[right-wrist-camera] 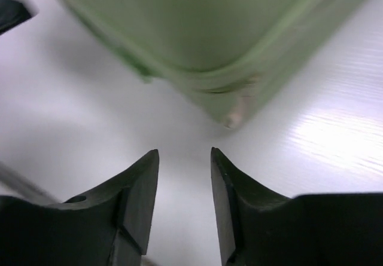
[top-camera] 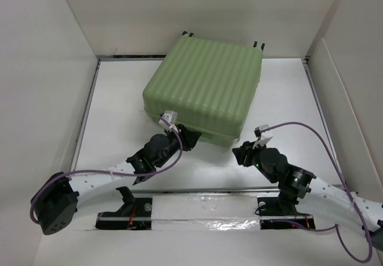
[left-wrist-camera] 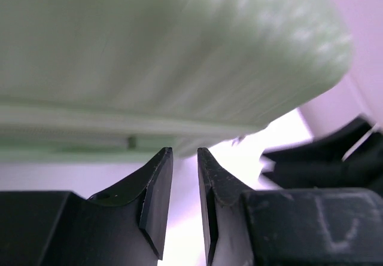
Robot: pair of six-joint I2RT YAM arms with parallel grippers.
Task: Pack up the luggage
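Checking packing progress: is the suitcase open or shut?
Shut. The suitcase lies flat with its ribbed shell up, both halves together, and no lining shows.

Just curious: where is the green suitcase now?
Top view: the luggage lies closed at the far middle of the table, with the left hand and right hand by its near edge.

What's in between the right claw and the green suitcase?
Only bare white table between the right gripper and the suitcase, seen in the right wrist view.
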